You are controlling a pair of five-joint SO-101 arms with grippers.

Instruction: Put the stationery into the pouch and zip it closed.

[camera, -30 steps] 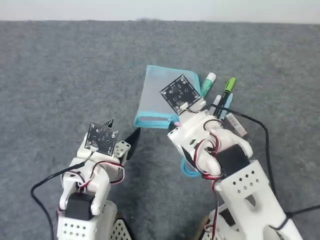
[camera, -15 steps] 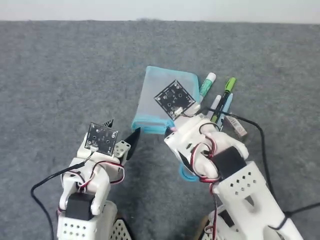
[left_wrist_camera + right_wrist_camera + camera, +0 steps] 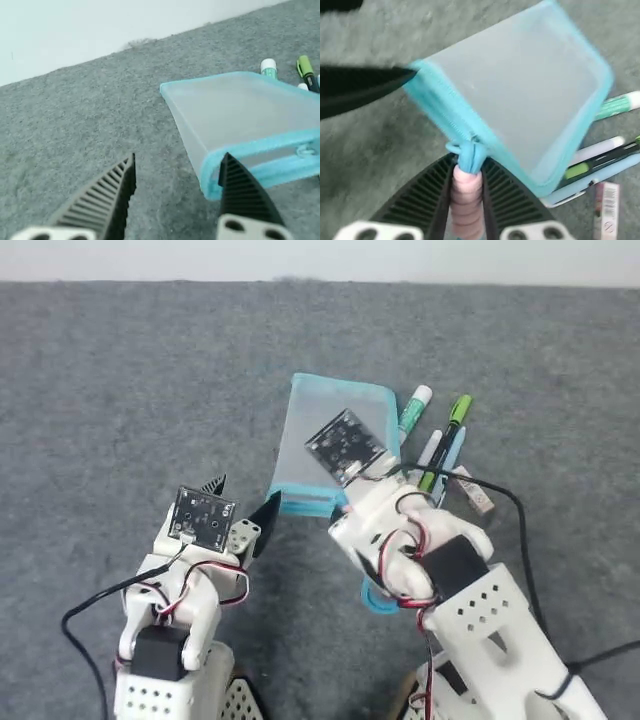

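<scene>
The translucent pouch (image 3: 325,435) with cyan trim has its near edge held up off the grey carpet. Its zipper edge (image 3: 447,107) faces the arms. My right gripper (image 3: 466,172) is shut on the pink zipper pull (image 3: 466,192) with its cyan loop, at the pouch's near edge (image 3: 310,502). My left gripper (image 3: 177,175) stands open just off the pouch's near left corner (image 3: 212,175), one fingertip (image 3: 239,182) right against it. Several pens lie beside the pouch on its right: a green-and-white one (image 3: 413,408), a green-capped one (image 3: 450,420) and a white one (image 3: 600,148). An eraser (image 3: 474,490) lies by them.
Grey carpet (image 3: 130,380) covers the table up to a pale wall (image 3: 100,25) at the back. The right arm's cable (image 3: 520,530) loops close to the eraser. The left arm's black finger (image 3: 355,90) crosses the right wrist view near the pouch corner.
My right gripper has drawn back toward the arms' bases with the zipper pull, and the pouch has slid and turned slightly with it. The left arm has kept still.
</scene>
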